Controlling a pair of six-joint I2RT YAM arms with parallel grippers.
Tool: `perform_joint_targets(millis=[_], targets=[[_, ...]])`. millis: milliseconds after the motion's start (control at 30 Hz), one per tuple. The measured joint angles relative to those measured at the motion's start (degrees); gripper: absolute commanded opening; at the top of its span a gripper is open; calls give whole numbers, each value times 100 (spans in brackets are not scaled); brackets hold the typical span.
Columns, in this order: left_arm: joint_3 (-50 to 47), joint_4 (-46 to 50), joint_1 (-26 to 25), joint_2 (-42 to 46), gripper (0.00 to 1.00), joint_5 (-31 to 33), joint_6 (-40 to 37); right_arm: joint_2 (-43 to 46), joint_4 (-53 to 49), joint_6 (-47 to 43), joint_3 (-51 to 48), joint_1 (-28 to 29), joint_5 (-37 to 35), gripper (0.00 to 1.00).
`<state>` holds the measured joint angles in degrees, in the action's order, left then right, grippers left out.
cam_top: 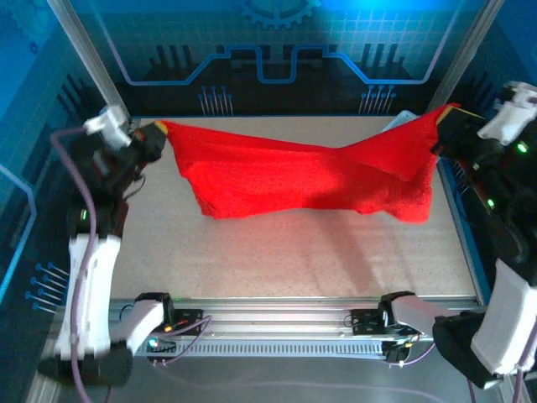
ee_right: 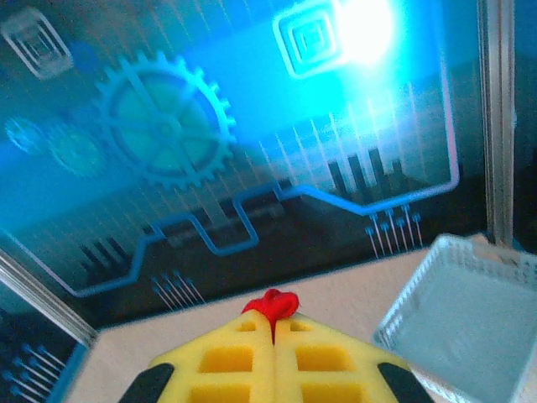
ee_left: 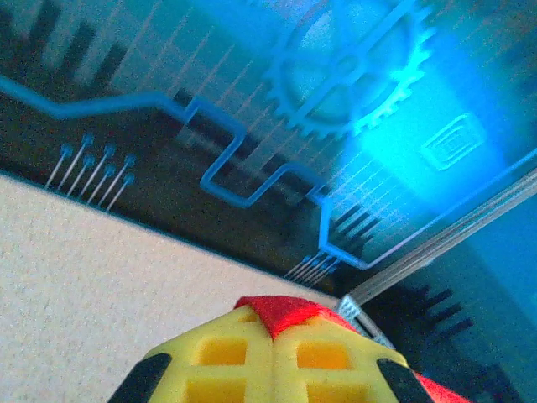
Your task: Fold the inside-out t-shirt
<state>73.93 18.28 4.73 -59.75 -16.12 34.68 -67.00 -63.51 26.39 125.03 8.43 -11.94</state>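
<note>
At the bottom of the overhead view, a metal rail carries the two arm bases, and above it the speckled table lies bare. Further up, across the middle of the frame, the red t-shirt hangs stretched like a hammock between the two arms. Its lower edge sags toward the table; whether it touches I cannot tell. The left claw, at the upper left, is closed tight on one end of the cloth, and its wrist view shows the yellow pads pressed together with a red fold pinched between them. The right claw, at the upper right, is closed the same way on the other end, with a small red tuft coming out. Behind that end, a pale blue basket stands in the far right corner.

I judge the shirt to be light, soft and limp: it keeps no shape by itself and bunches easily. Good places to hold are hems, shoulder seams or corners, where the cloth is doubled, with gentle tension between both ends.
</note>
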Motion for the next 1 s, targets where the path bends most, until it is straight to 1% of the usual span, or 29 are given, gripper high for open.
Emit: perform_joint_targets(millis=[67,167,300,467,533,633,767,833,1000], targets=[[483,352,0,-984,0,-155,-66,-310,0,-63,-240,-26,20,0],[498,916,4,-1731,2,-240,-76,-684,72,-101,-793,-61,57,0],[146,1252,4,-1880,2,-302,-70,-765,234,-92,-1982,-177,120,0],[-525,1069,4,-2004,3,-507,-11,-476,616,-17,-3414,-407,326,0],[-782,951,2,-2223,9,-623,-9,-361,745,13,-3851,-433,387,0],[-1117,822,-15,-2586,14,-688,-9,-214,922,37,-4382,-448,470,0],[-1320,774,-42,-2857,30,-682,-2,-188,1095,37,-4736,-557,551,0],[-1325,686,-42,-2872,40,-662,-7,-188,1152,37,-4804,-603,584,0],[-1335,538,-81,-2870,45,-461,-15,-190,1300,35,-4817,-651,693,0]])
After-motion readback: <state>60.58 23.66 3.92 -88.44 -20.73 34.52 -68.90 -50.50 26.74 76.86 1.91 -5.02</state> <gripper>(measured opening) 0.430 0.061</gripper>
